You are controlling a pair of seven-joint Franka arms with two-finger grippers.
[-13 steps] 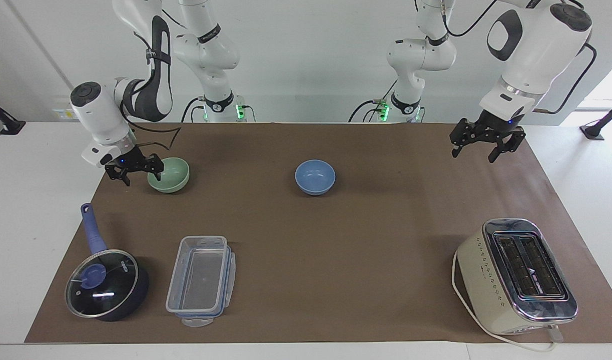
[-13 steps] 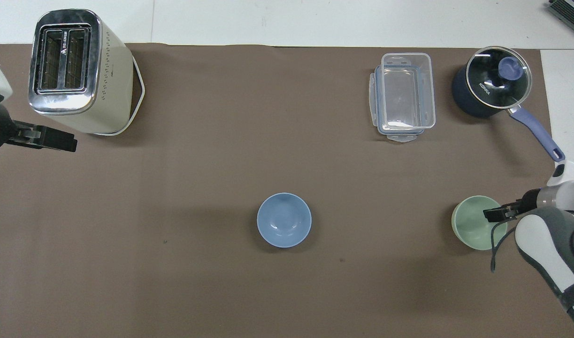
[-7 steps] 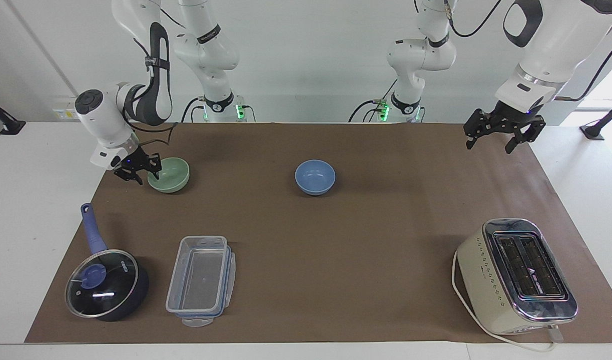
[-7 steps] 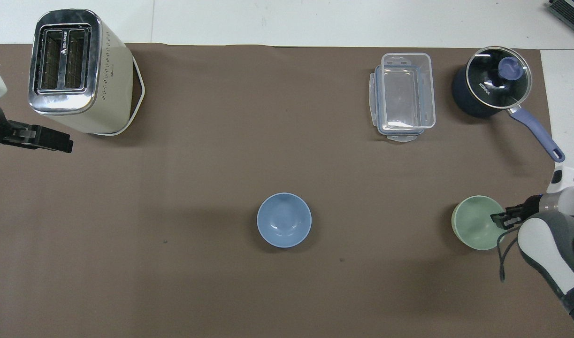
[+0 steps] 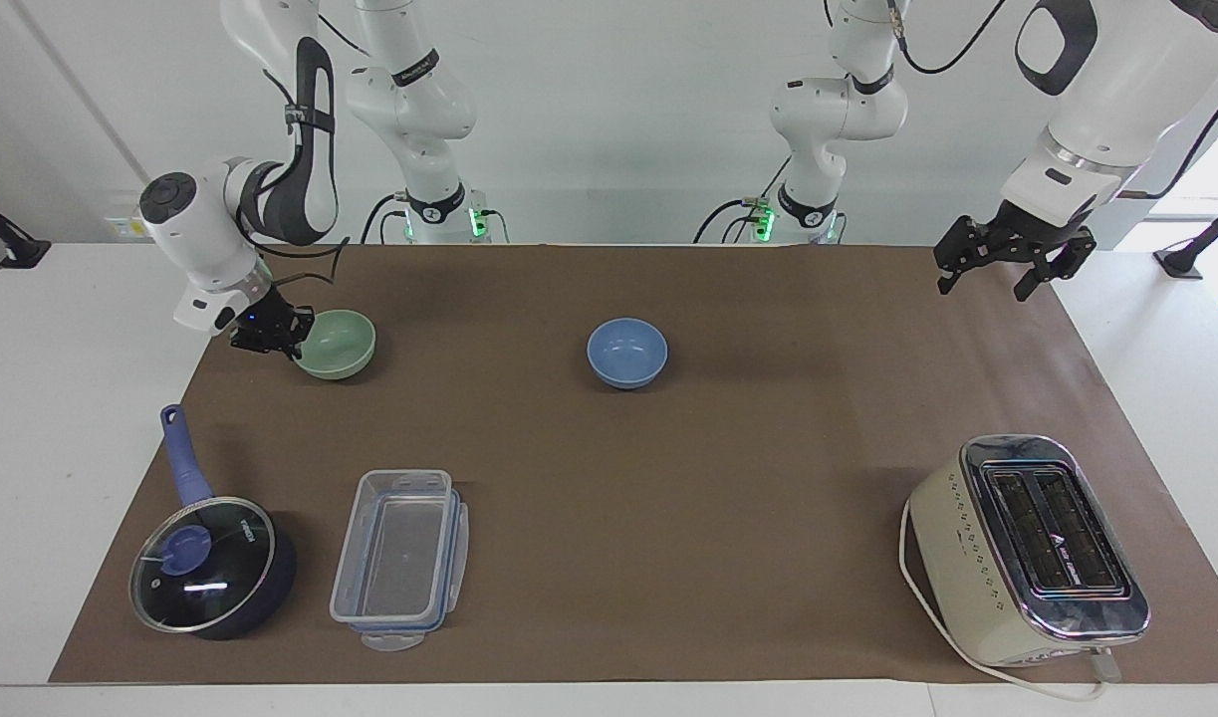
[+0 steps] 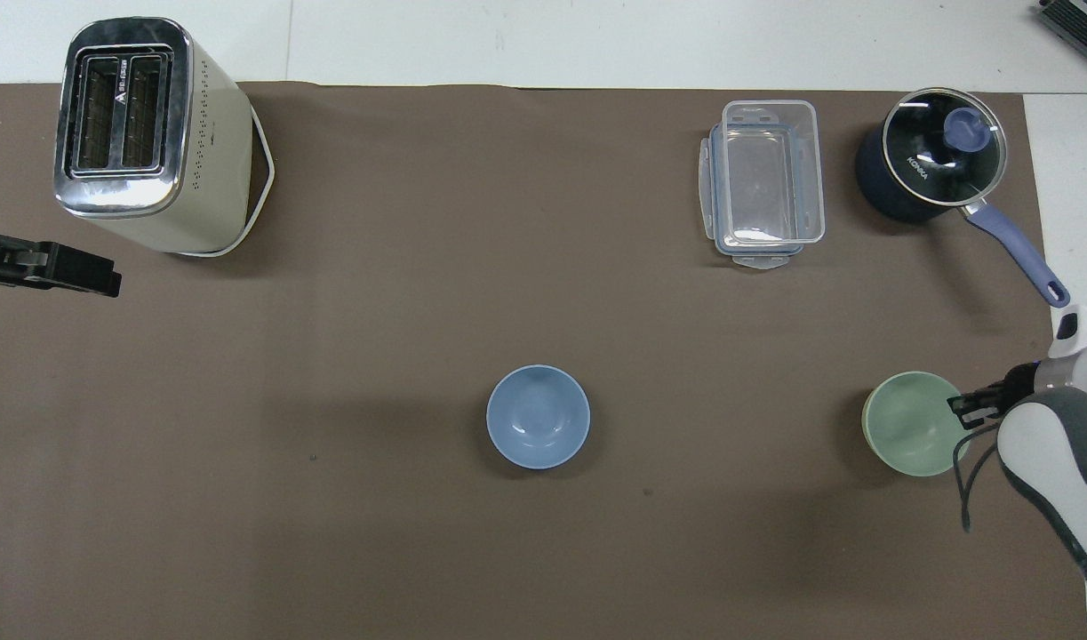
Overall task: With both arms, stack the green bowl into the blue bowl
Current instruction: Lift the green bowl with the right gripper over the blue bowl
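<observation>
The green bowl point(image 5: 342, 347) point(image 6: 912, 427) sits on the brown mat toward the right arm's end of the table. My right gripper point(image 5: 288, 339) point(image 6: 965, 407) is shut on that bowl's rim at the side toward the table's end. The blue bowl point(image 5: 626, 352) point(image 6: 538, 416) stands upright and empty near the middle of the mat, about as near to the robots as the green bowl. My left gripper point(image 5: 1007, 267) point(image 6: 63, 271) is open and empty, raised over the mat's edge at the left arm's end.
A cream toaster point(image 5: 1027, 548) point(image 6: 139, 133) stands farther from the robots at the left arm's end. A clear plastic container point(image 5: 399, 558) point(image 6: 765, 182) and a dark blue lidded saucepan point(image 5: 210, 568) point(image 6: 930, 164) stand farther out than the green bowl.
My right gripper has closed on the green bowl's rim, and the bowl has shifted slightly toward the right arm's end. My left gripper has drawn back only slightly toward the table's end.
</observation>
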